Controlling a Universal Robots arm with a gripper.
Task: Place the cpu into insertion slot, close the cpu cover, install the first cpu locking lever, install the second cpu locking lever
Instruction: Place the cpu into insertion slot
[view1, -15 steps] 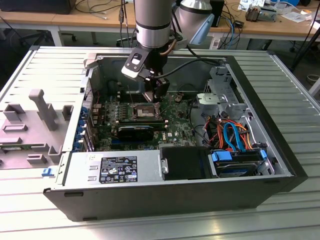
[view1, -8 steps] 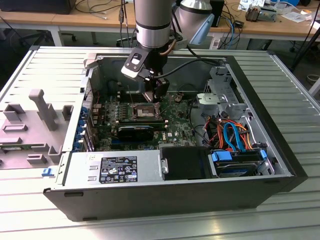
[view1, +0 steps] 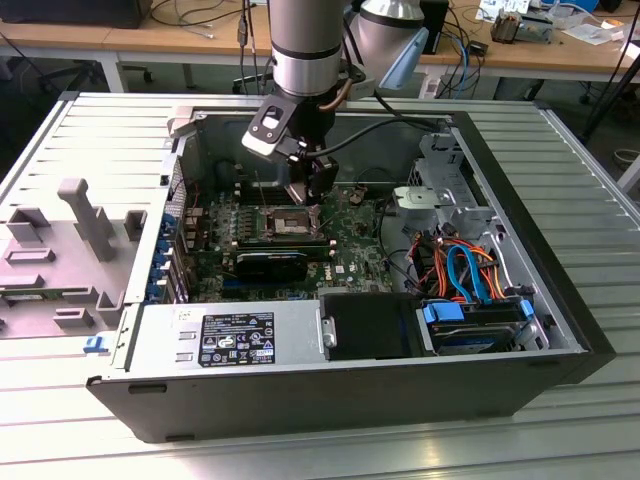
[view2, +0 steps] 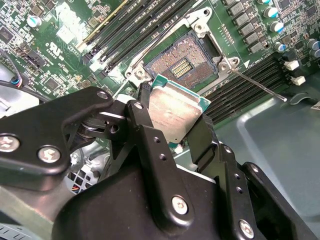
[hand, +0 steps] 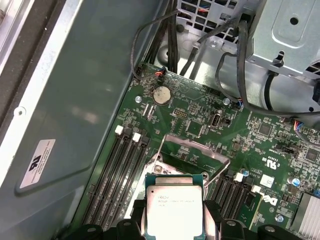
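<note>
1. Pincer (view1: 315, 190): clenched on the chip (view2: 175, 112), with fingers (view2: 145, 125) pressing two opposite edges, probably to leave the underside free for seating.
2. Chip: held roughly level with its metal top upward, in the air just short of the socket (view2: 177, 62) and not yet seated.
3. Socket: bare, with its dark centre exposed, set in the green board (hand: 200, 107) toward the far side of the open computer case (view1: 350, 395).
4. Cover (hand: 197, 146): appears swung up off the socket, presumably to keep the opening clear for the chip.
5. Lever (view2: 260, 86): a thin rod angled away from the socket, judged to be released for the same reason.
</note>
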